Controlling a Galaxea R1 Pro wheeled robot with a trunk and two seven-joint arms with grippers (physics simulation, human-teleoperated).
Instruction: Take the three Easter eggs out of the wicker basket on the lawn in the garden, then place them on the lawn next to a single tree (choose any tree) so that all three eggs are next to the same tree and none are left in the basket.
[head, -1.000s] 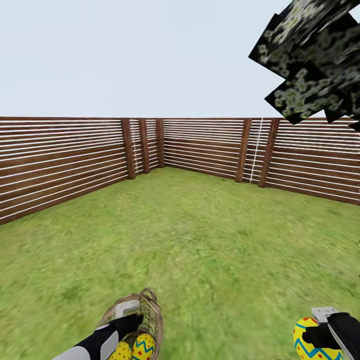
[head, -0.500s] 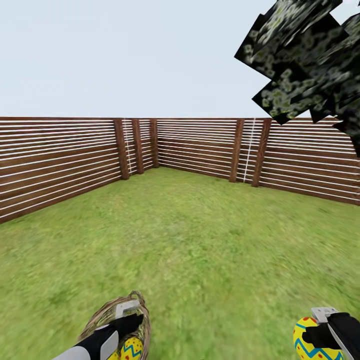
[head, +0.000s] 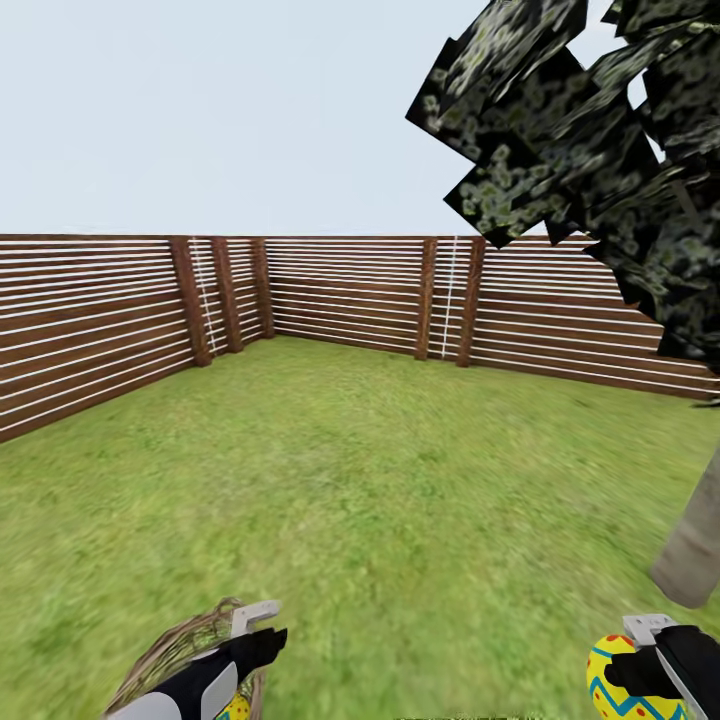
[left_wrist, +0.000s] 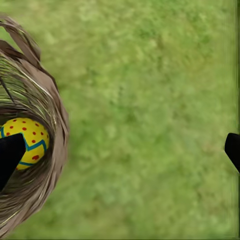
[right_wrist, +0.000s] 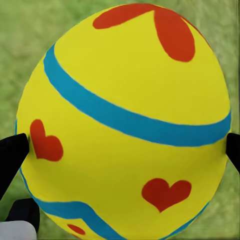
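My right gripper (head: 640, 668) is shut on a yellow Easter egg (head: 618, 682) at the head view's lower right; up close the egg (right_wrist: 125, 125) shows blue bands and red hearts between my black fingers (right_wrist: 12, 156). Low on the left, my left gripper (head: 258, 638) hangs open beside the wicker basket (head: 175, 652). In the left wrist view the basket (left_wrist: 40, 100) holds one visible egg (left_wrist: 27, 140), and grass lies between the spread fingertips (left_wrist: 233, 150). The tree's grey-brown trunk (head: 695, 545) rises at the right edge under its dark crown (head: 580, 150).
The lawn (head: 350, 480) stretches ahead to a brown slatted fence (head: 340, 290) that closes the garden's far corner. Open grass lies between the basket and the tree trunk.
The head view has swung to the right: the fence and basket have slid left in the picture and the tree's trunk has come into view. Both arms hold the same pose.
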